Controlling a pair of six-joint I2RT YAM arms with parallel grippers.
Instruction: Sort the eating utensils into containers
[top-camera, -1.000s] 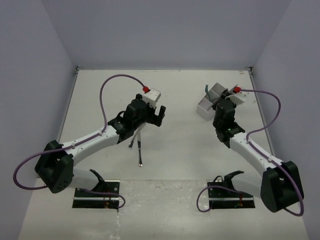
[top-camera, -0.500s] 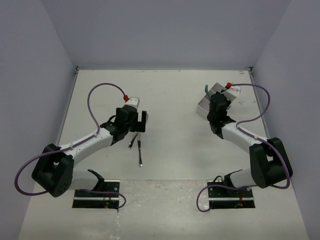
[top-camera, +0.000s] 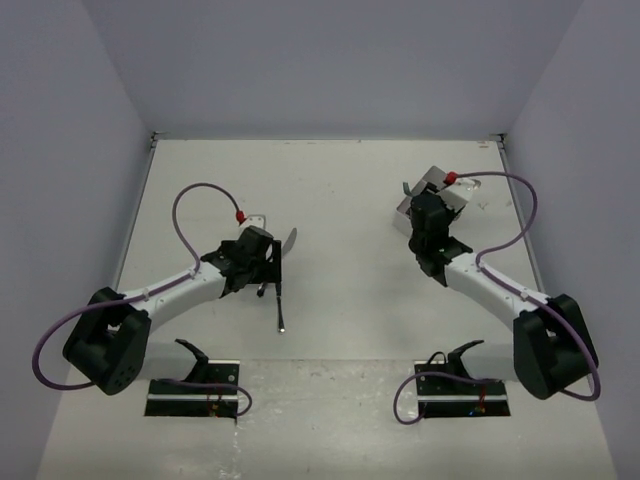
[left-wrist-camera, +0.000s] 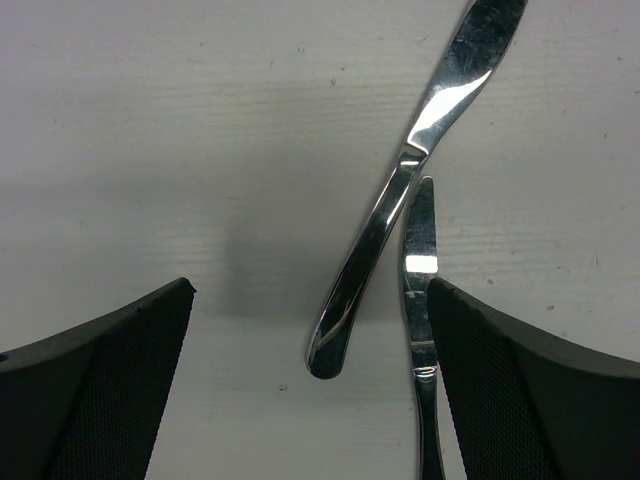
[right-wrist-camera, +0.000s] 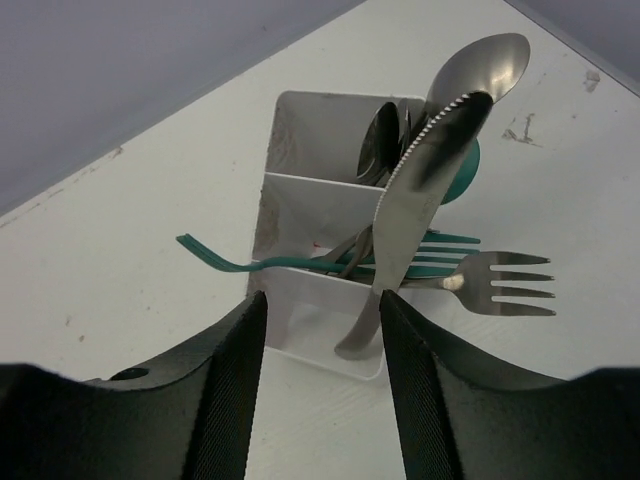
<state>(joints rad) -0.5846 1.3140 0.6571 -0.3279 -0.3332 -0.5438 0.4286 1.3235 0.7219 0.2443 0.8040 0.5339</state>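
box (right-wrist-camera: 320, 305) at 2 o'clock on desk (top-camera: 350, 190) | spoons (right-wrist-camera: 385, 135) far, forks (right-wrist-camera: 500, 280) middle, knife (right-wrist-camera: 415, 190) near compartment | 2 knives (left-wrist-camera: 400, 190) at 8 o'clock

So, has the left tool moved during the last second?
Yes. In the top view the left tool moved down and left, closer to the knife, which stayed in place.

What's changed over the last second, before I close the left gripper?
The left gripper pulled back toward its base and lowered over two knives, open. The right gripper shifted slightly left at the divided box, open. Knives and box stayed put.
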